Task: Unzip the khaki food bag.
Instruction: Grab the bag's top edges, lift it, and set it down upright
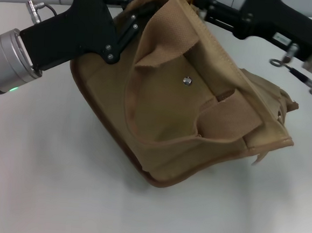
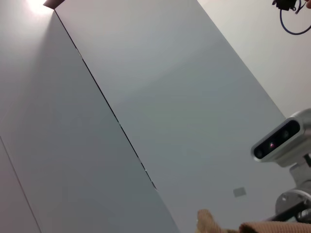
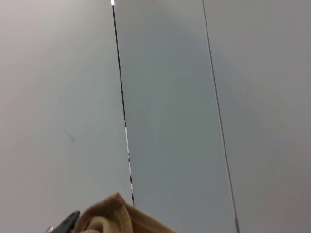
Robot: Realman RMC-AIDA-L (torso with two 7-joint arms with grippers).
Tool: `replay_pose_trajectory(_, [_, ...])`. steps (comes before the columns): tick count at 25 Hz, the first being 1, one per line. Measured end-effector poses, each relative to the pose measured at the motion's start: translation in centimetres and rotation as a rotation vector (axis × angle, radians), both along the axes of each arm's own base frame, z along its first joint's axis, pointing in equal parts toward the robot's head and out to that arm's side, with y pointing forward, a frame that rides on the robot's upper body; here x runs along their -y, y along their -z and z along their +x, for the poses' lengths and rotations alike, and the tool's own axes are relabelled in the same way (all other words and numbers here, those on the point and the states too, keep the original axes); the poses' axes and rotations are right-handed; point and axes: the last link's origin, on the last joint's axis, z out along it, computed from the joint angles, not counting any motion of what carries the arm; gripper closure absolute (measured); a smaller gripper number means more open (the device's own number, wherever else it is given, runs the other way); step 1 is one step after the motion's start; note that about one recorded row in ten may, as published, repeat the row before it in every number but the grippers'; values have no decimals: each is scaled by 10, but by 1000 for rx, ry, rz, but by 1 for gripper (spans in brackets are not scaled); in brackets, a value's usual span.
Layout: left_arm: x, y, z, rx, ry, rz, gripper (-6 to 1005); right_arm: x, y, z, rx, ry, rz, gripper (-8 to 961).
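Tan canvas, darker brown edging: the khaki food bag [image 1: 193, 119] sits tilted on the white counter [image 1: 59, 184], front pocket and silver snap [image 1: 187, 80] facing the head camera, its lower brown-edged corner resting on the counter. One wide webbing handle flops over the front, from high up down to the pocket.

Left gripper [image 1: 132, 18] reaches in from the robot's left and meets the bag's upper left corner; its black fingers appear closed on the canvas there, though the contact itself is partly hidden by fabric. Right gripper [image 1: 203, 7] comes in from the right at the bag's top edge; cannot tell whether it is open or holding anything, its tips being outside the head camera's view. Both wrist views look mostly at a pale panelled wall, with only a scrap of tan cloth at the edge.

Step in hand, by judgement: brace and pull. To do it well, the left should keep the corner taut so the zipper line stays straight, and the right should draw the pull along the track, not upward, or the bag will lift and twist.

Contents: zipper and interior not visible; cannot say what is inside. Pocket appears snapped shut.
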Motion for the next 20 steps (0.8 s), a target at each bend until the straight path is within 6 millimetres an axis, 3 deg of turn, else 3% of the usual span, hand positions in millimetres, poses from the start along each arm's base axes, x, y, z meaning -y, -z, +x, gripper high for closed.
replay_pose_trajectory(7, [0, 0, 1, 0, 5, 0, 915, 0, 21, -12, 63, -43, -57, 112])
replay_pose_trajectory(20, [-2, 0, 3, -3, 7, 3, 915, 26, 10, 7, 130, -55, -104, 112])
